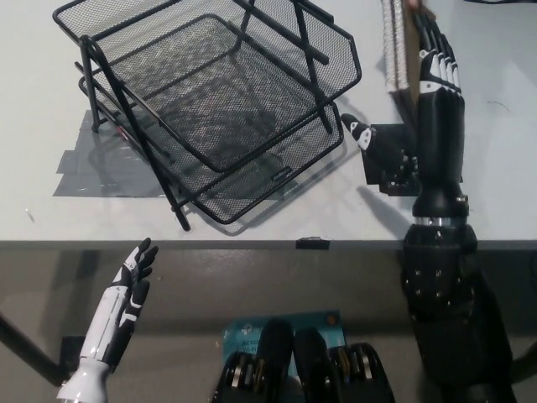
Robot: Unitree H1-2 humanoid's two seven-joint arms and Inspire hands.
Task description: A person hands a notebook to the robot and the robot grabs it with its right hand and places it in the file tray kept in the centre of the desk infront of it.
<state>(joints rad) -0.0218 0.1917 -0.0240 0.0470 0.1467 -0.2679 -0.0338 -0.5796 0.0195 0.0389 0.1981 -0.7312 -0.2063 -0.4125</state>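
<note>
Black right hand (419, 109) open at notebook (401, 50), labels unreadable.

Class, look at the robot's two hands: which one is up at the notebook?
The black right hand, raised over the desk against the notebook. The white left hand hangs open below the desk edge.

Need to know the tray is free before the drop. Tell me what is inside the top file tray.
Nothing shows inside the top file tray: only bare mesh, with the lower tray visible through it. Its far end is cut off by the picture's edge.
</note>
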